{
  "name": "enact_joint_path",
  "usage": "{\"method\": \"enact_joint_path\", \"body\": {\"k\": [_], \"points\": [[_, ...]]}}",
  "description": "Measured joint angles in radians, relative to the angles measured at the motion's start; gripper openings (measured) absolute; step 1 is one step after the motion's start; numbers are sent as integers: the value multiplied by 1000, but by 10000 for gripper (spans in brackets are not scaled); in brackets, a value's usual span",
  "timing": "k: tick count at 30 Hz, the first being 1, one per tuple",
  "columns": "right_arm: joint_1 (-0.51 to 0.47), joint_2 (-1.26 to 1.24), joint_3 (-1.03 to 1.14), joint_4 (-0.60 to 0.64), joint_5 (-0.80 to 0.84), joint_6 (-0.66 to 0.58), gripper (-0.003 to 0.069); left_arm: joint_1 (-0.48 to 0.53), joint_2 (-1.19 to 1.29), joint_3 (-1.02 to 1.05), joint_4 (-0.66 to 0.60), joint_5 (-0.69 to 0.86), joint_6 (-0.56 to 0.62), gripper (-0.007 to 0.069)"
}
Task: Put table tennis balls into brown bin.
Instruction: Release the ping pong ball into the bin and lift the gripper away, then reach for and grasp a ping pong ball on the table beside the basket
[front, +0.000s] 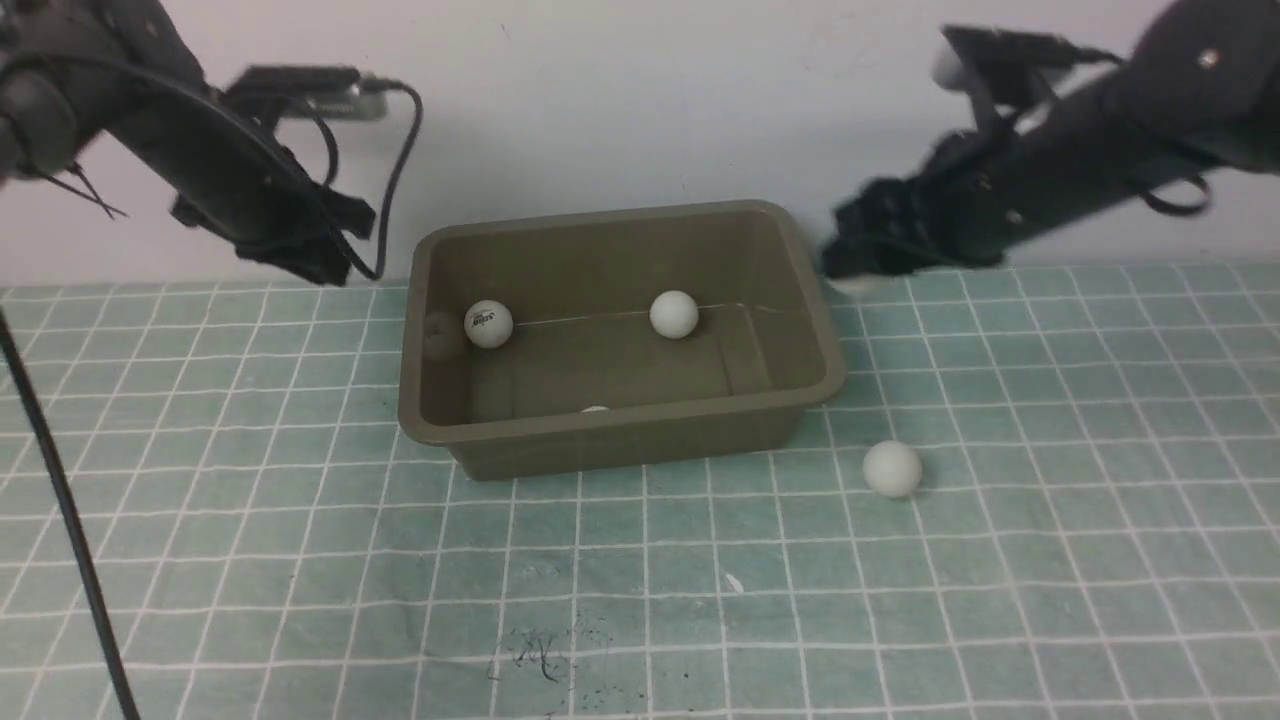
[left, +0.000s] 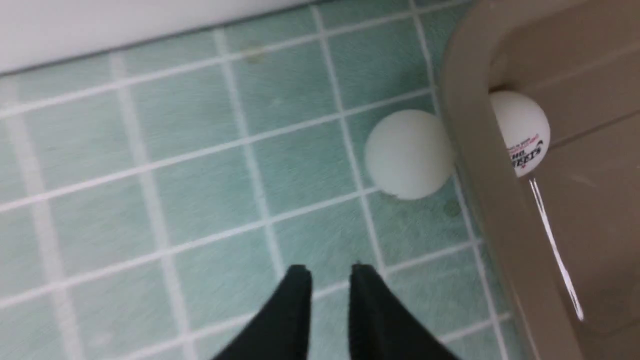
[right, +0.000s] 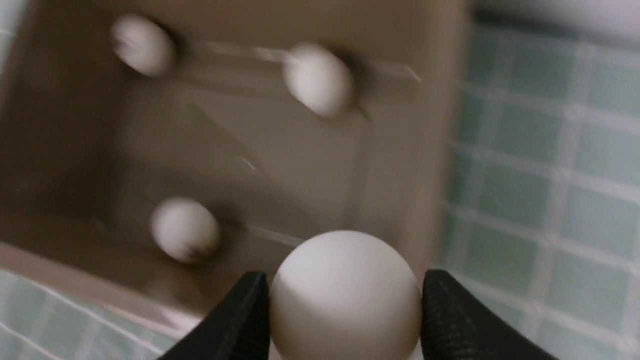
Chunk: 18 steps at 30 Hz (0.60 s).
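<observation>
The brown bin (front: 620, 440) stands mid-table. Inside it lie three table tennis balls: one with a logo (front: 488, 324), a plain one (front: 673, 313), and one (front: 595, 409) mostly hidden by the near wall. Another ball (front: 891, 468) rests on the mat to the bin's front right. In the left wrist view a ball (left: 409, 154) sits on the mat against the bin's outer wall (left: 480, 165). My left gripper (left: 330, 272) hovers short of it, fingers nearly together and empty. My right gripper (right: 345, 300) is shut on a white ball (right: 345, 295) over the bin's right edge (right: 425, 150).
A teal gridded mat (front: 300, 560) covers the table up to a white wall (front: 620, 100) just behind the bin. A black cable (front: 60, 500) hangs down at the left. Both arms are raised near the bin's back corners.
</observation>
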Motion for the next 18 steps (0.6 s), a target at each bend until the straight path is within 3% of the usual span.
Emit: {"method": "enact_joint_path", "body": {"k": [3,7,9,14,18], "points": [[30,64,-95,15,0,-1,415,-3,51,0,-61,-43,21,293],[35,131,-197,17,50,0,610,-3,113,0,-141,-128,32,527],[35,133,-232,11,92,0,662,-2,139,0,-186,-165,42,604],[35,133,-294,-17,156,0,689,-2,173,0,-262,-205,71,643],[35,125,-300,-83,193,15,675,-2,191,0,-279,-250,93,593]]}}
